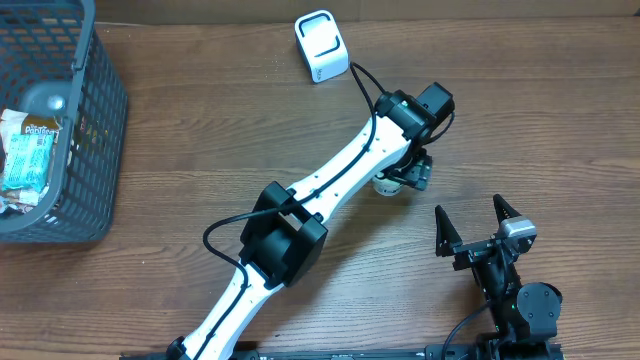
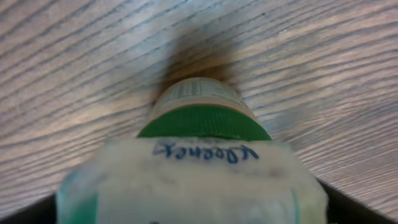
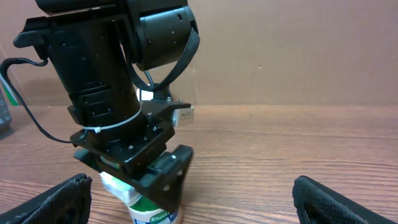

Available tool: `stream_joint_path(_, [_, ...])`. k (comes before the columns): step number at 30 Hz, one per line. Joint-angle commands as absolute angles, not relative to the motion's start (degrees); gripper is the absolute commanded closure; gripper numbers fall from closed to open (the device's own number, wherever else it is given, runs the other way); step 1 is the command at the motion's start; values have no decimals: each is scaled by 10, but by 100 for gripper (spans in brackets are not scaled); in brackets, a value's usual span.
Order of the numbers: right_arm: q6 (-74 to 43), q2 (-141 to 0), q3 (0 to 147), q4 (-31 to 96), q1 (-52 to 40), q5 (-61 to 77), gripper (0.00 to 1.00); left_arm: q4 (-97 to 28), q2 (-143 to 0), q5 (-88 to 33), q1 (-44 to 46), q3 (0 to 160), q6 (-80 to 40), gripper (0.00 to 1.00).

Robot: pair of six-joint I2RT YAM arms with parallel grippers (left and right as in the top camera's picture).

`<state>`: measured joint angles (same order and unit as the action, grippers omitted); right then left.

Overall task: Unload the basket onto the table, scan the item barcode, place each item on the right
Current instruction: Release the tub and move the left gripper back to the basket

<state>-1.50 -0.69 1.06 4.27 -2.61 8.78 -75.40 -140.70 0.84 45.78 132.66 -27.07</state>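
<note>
One wooden counter (image 1: 200,120), seen from above, carries two robot arms: one left arm (image 1: 335,180), white, and one right arm (image 1: 525,300), dark. Each arm ends in one hand, making two hands: the left hand (image 1: 402,180) and the right hand (image 1: 468,208). There is one white scanner (image 1: 322,45). There is one bottle (image 3: 149,214) with one green cap (image 2: 202,123). There is one grey basket (image 1: 100,150) holding at least two things: one packet (image 1: 25,150) and one round-topped item (image 1: 48,100). More may lie under these, so the basket's full count cannot be told.
</note>
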Motion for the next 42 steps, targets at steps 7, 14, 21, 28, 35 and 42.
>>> stream_joint_path(7, [-14,-2,4,40,-24,91,0,-775,-1366,11,442,1373,-247,0])
stream_joint_path(14, [-14,-2,4,40,-24,91,0,-832,-1313,53,400,1483,-220,0])
stream_joint_path(21, [-14,-2,4,40,-24,91,0,-847,-1222,187,322,1525,-185,0])
stream_joint_path(28, [-14,-2,4,40,-24,91,0,-816,-1133,276,197,1525,-112,0])
stream_joint_path(35, [-14,-2,4,40,-24,91,0,-778,-1097,239,33,1525,-26,0])
stream_joint_path(42, [-14,-2,4,40,-24,91,0,-771,-1119,121,-144,1523,-9,0])
